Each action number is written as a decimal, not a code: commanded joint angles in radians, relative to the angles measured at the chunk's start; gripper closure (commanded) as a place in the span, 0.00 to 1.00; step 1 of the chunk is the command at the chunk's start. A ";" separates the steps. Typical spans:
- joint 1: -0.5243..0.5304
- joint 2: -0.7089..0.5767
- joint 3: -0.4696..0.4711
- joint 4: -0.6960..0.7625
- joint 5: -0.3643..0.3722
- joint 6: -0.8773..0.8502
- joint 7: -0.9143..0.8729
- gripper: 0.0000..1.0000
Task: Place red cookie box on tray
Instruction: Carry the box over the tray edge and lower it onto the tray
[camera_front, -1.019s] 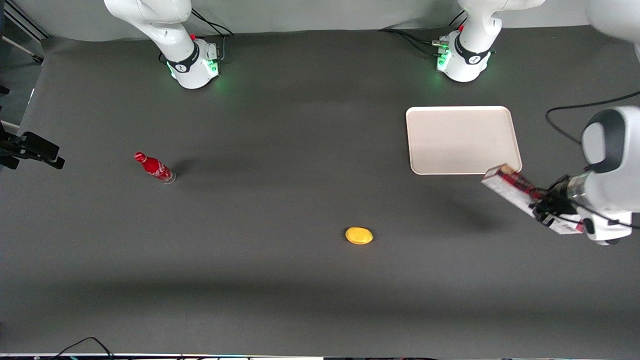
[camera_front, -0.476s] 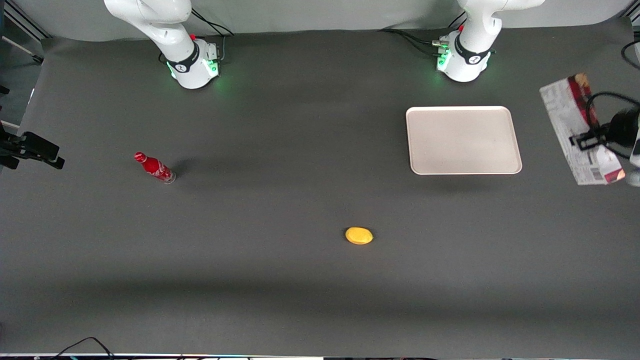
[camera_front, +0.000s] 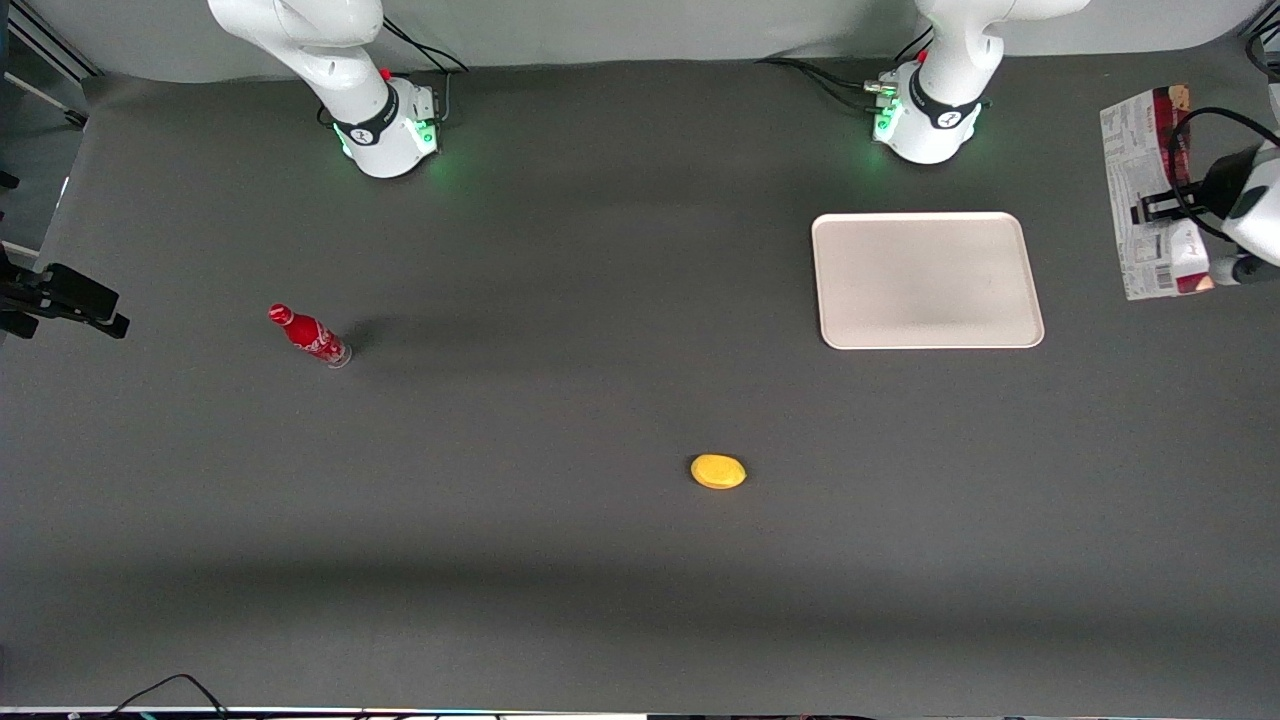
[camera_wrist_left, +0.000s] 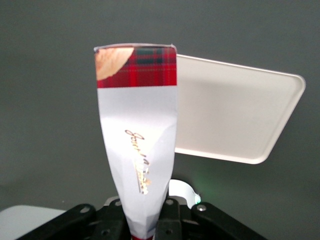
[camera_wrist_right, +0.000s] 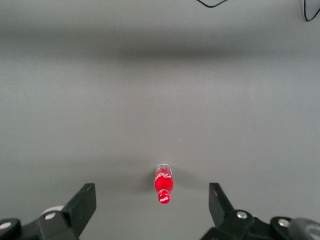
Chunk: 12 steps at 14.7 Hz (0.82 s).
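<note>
My left gripper (camera_front: 1160, 207) is shut on the red cookie box (camera_front: 1147, 190) and holds it in the air at the working arm's end of the table, beside the tray (camera_front: 925, 278) and apart from it. The box shows its white printed back with a barcode in the front view. In the left wrist view the box (camera_wrist_left: 138, 135) stands out from between the gripper (camera_wrist_left: 142, 220) fingers, white with a red tartan end, and the off-white tray (camera_wrist_left: 235, 117) lies on the dark table below it. The tray holds nothing.
A small red bottle (camera_front: 309, 335) stands toward the parked arm's end of the table; it also shows in the right wrist view (camera_wrist_right: 163, 184). A yellow oval object (camera_front: 718, 471) lies nearer the front camera than the tray. A black cable (camera_front: 1200, 150) loops by the wrist.
The gripper has swung the box up from beside the tray's near corner and carried it away from the front camera. The box turned from tilted to nearly upright in view.
</note>
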<state>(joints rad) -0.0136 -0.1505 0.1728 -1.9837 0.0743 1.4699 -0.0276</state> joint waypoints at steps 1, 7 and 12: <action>-0.002 -0.112 0.010 -0.306 0.039 0.215 0.049 1.00; 0.000 -0.045 0.054 -0.619 0.052 0.676 0.098 1.00; 0.001 0.132 0.089 -0.672 0.052 0.932 0.116 1.00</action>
<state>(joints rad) -0.0135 -0.1026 0.2415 -2.6517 0.1097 2.3052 0.0545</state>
